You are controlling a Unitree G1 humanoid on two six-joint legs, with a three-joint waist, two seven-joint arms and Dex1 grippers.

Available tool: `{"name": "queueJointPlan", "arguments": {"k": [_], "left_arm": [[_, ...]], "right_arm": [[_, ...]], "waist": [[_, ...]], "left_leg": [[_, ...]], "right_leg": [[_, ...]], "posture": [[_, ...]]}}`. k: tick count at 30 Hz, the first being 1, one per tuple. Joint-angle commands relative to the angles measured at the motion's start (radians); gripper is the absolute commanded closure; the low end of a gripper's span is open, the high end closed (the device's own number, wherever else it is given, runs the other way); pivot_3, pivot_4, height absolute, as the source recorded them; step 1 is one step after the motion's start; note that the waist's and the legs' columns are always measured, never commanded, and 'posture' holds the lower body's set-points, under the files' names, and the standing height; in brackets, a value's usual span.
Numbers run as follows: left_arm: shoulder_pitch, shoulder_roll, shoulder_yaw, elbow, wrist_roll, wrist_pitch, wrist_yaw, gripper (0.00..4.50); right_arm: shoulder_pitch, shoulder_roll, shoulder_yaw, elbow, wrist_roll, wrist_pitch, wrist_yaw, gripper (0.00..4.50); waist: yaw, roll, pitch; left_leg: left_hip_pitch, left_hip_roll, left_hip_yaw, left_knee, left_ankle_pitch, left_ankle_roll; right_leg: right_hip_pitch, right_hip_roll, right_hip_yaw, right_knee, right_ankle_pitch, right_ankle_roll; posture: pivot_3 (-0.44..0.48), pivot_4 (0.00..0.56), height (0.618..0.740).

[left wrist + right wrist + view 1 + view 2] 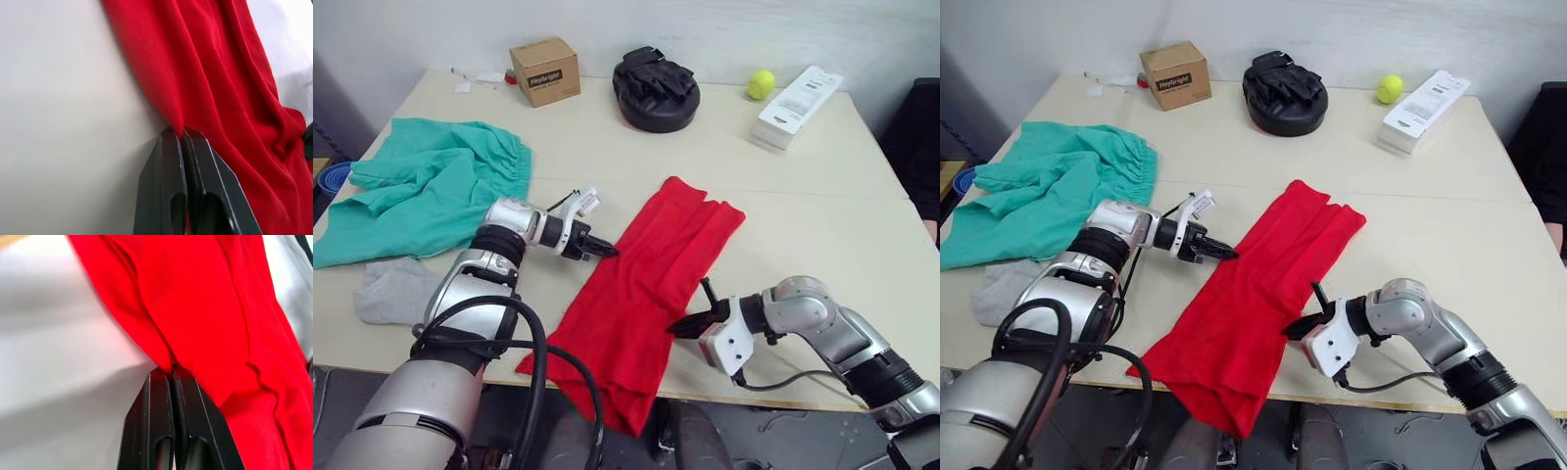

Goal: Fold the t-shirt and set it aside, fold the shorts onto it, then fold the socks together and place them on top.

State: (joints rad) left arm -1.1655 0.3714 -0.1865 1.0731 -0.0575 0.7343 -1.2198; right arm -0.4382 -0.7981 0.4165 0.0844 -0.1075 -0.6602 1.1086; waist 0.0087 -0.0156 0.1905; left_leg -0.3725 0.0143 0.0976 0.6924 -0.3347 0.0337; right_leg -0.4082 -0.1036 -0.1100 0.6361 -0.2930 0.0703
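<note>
— Two claws, both clamped on the same cloth; my right gripper (1301, 325) is closed on the t-shirt's (646, 294) right edge near the table's front, and my left gripper (607, 251) is closed on its left edge a little farther up; in each wrist view a pinch of red runs between the black fingers.

— Where does the shirt lie?

— Folded into a long band, slanting from the front lip of the table (842, 225), where its near end hangs over, up toward the middle; it is soft, light and limp, so I judge it will sag and crease wherever I lift it; edges and corners are the places to hold, never the middle.

— And the rest of the laundry?

— One grey bit of the socks (396, 291) sits at the near left; just beyond, touching it, the shorts (431, 186) lie rumpled in teal; both are well apart from the shirt.

— Anything in the way?

— Not close by, I think; along the far edge stand a cardboard box (545, 70), a black padded mitt (655, 88), a tennis ball (762, 83) and a white carton (796, 106); the bare stretch right of the shirt looks open for setting it aside.
</note>
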Motion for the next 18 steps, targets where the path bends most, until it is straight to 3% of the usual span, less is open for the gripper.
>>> {"name": "queueJointPlan", "arguments": {"k": [1,8,18], "left_arm": [[0.073,0.029,0.026,-0.196,-0.039,0.120,0.009,4.48],[0.358,0.065,0.111,-0.749,-0.106,0.364,0.206,4.48],[0.625,0.064,0.279,-1.183,-0.208,0.556,0.459,4.48]], "right_arm": [[-0.039,-0.033,-0.019,0.072,0.035,-0.077,0.039,4.45],[-0.149,-0.013,0.019,0.239,0.061,-0.261,0.102,4.45],[-0.254,0.038,0.091,0.436,0.039,-0.476,0.102,4.45]], "waist": [[-0.007,0.000,0.000],[-0.013,0.000,0.000],[-0.015,0.000,0.000]], "left_leg": [[0.000,0.000,0.000,0.000,0.000,0.000],[0.000,0.000,-0.001,-0.001,0.000,0.000],[0.001,0.000,-0.002,-0.001,0.000,-0.001]], "right_leg": [[0.000,0.000,0.000,0.000,0.000,0.000],[0.000,-0.001,0.000,0.000,0.000,0.000],[0.001,-0.001,0.001,-0.001,0.000,0.000]], "posture": [[0.000,0.150,0.740],[0.000,0.150,0.740],[0.000,0.150,0.740]]}}
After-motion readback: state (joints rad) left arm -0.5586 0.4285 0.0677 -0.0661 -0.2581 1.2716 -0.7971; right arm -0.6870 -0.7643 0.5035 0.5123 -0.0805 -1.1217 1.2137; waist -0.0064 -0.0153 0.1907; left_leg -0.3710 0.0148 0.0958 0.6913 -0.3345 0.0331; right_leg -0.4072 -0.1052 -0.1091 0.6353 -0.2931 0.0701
